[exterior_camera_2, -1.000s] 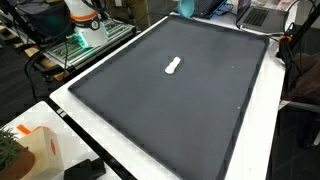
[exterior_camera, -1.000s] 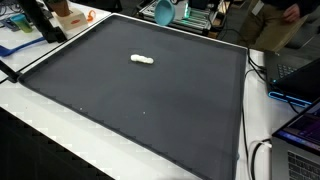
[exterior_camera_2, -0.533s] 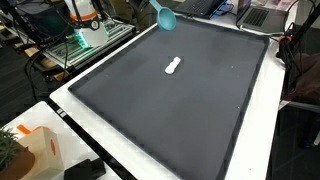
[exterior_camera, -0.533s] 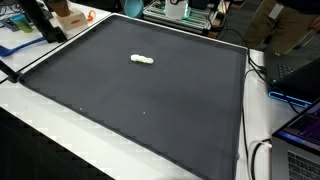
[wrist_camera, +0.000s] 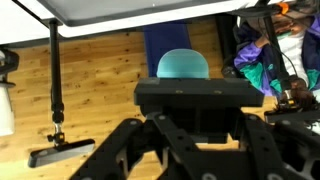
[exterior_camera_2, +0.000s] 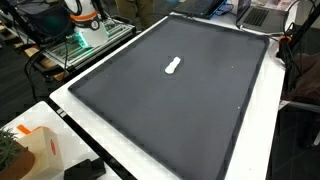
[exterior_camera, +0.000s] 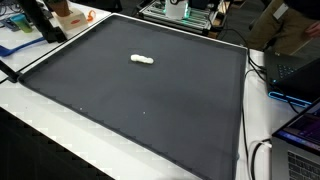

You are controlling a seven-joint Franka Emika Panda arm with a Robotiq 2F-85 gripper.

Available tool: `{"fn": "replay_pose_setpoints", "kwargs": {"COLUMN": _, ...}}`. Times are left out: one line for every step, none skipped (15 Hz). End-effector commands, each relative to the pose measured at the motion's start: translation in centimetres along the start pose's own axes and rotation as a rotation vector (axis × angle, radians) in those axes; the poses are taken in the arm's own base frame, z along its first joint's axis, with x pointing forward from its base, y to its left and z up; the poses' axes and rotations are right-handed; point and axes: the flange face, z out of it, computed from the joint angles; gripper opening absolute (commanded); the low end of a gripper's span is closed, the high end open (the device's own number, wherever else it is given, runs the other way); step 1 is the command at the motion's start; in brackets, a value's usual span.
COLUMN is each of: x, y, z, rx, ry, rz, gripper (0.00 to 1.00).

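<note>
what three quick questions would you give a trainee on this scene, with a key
1. True or false: the white piece lies on the black mat.
2. In the wrist view, what colour is the object at the gripper? a) red b) teal c) yellow
3. How many things lie on the mat in both exterior views?

Key: 1 true; 2 b; 3 one, the white piece.
</note>
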Motion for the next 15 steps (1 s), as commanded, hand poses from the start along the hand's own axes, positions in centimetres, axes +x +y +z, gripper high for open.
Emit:
{"fn": "replay_pose_setpoints", "kwargs": {"x": 0.4, "y": -7.1, "z": -2.6, "rx": -0.072, "ry": 0.152, "rz": -0.097, "gripper": 0.27}}
{"fn": "replay_pose_setpoints", "kwargs": {"x": 0.6, "y": -7.3, "z": -2.3, "rx": -0.081, "ry": 0.156, "rz": -0.136, "gripper": 0.27}}
{"fn": "replay_pose_setpoints", "kwargs": {"x": 0.3, "y": -9.0, "z": -2.5, "rx": -0.068, "ry": 0.179, "rz": -0.170, "gripper": 0.27}}
{"fn": "replay_pose_setpoints", "kwargs": {"x": 0.0, "y": -10.2, "z": -2.5, "rx": -0.070, "ry": 0.199, "rz": -0.201, "gripper": 0.27}}
{"fn": "replay_pose_setpoints", "kwargs": {"x": -0.3, "y": -10.6, "z": -0.8, "rx": -0.079, "ry": 0.210, "rz": -0.246, "gripper": 0.27}}
{"fn": "replay_pose_setpoints", "kwargs": {"x": 0.5, "y": -9.3, "z": -2.6, "rx": -0.014, "ry": 0.179, "rz": -0.182, "gripper": 0.52}}
{"fn": "replay_pose_setpoints", "kwargs": {"x": 0.2, "y": -10.1, "z": -2.0, "rx": -0.026, "ry": 0.190, "rz": -0.210, "gripper": 0.52}}
{"fn": "replay_pose_setpoints", "kwargs": {"x": -0.1, "y": -10.4, "z": -1.4, "rx": -0.041, "ry": 0.190, "rz": -0.228, "gripper": 0.52}}
{"fn": "replay_pose_setpoints", "kwargs": {"x": -0.4, "y": -10.6, "z": -1.1, "rx": -0.054, "ry": 0.187, "rz": -0.240, "gripper": 0.52}}
{"fn": "replay_pose_setpoints", "kwargs": {"x": -0.5, "y": -10.8, "z": -0.9, "rx": -0.061, "ry": 0.186, "rz": -0.247, "gripper": 0.52}}
{"fn": "replay_pose_setpoints", "kwargs": {"x": -0.6, "y": -10.8, "z": -0.8, "rx": -0.065, "ry": 0.185, "rz": -0.249, "gripper": 0.52}}
{"fn": "replay_pose_setpoints", "kwargs": {"x": -0.5, "y": -10.7, "z": -0.8, "rx": -0.066, "ry": 0.186, "rz": -0.248, "gripper": 0.52}}
{"fn": "replay_pose_setpoints", "kwargs": {"x": -0.5, "y": -10.6, "z": -0.8, "rx": -0.069, "ry": 0.187, "rz": -0.246, "gripper": 0.52}}
{"fn": "replay_pose_setpoints", "kwargs": {"x": -0.4, "y": -10.6, "z": -0.8, "rx": -0.070, "ry": 0.187, "rz": -0.245, "gripper": 0.52}}
{"fn": "replay_pose_setpoints", "kwargs": {"x": -0.4, "y": -10.6, "z": -0.8, "rx": -0.070, "ry": 0.188, "rz": -0.244, "gripper": 0.27}}
